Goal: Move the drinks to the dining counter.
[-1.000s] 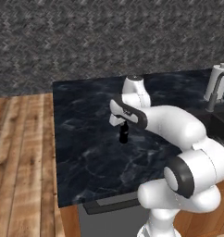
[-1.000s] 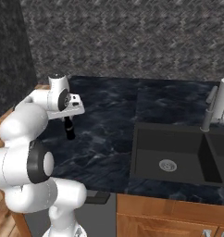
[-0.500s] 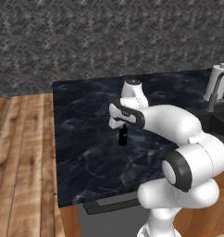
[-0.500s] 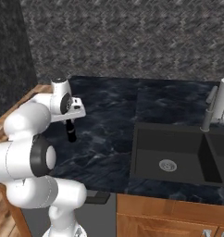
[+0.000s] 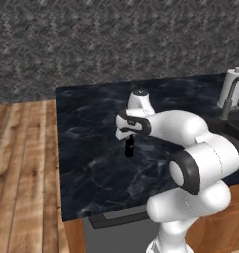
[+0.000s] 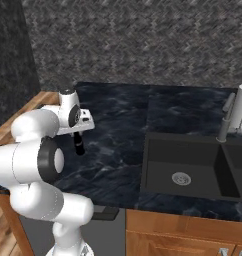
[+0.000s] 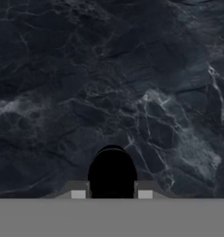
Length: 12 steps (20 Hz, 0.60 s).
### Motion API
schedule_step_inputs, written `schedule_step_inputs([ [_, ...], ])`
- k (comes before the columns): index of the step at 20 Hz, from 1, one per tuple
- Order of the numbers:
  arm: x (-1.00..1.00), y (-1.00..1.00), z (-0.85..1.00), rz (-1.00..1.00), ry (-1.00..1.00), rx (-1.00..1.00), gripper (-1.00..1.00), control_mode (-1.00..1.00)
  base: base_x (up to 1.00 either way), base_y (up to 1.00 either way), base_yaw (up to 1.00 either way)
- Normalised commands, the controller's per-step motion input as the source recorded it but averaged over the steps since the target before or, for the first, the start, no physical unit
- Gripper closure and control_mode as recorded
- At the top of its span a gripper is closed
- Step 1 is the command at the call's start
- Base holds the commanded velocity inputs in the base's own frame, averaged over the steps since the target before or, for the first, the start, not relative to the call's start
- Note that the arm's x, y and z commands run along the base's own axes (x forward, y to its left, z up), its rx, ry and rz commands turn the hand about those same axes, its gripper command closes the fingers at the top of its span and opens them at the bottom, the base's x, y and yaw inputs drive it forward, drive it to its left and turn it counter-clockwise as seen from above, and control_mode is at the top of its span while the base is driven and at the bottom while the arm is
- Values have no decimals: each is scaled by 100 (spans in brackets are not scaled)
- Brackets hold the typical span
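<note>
While clamped in the hand (image 5: 130, 143), dark bottle (image 5: 130, 148) upright just below it, above the dining counter (image 5: 92, 163).

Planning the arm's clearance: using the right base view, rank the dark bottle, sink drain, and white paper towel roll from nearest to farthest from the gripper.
1. Dark bottle, held in the gripper, at left over the counter.
2. Sink drain, in the basin, right of centre.
3. White paper towel roll, far right behind the faucet.

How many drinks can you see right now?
1. A dark bottle hangs in the shut gripper above the black counter, near its left end. The carton isn't visible here; it may be elsewhere.
</note>
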Motion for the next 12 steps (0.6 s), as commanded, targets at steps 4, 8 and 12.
schedule_step_inputs([
  [4, 12, 0, -24, 0, 0, 1, 100, -100, 0, 0, 0],
  [8, 12, 0, -24, 0, 0, 1, 100, -100, 0, 0, 0],
  [12, 19, 0, -28, 0, 0, 2, 100, -100, 0, 0, 0],
])
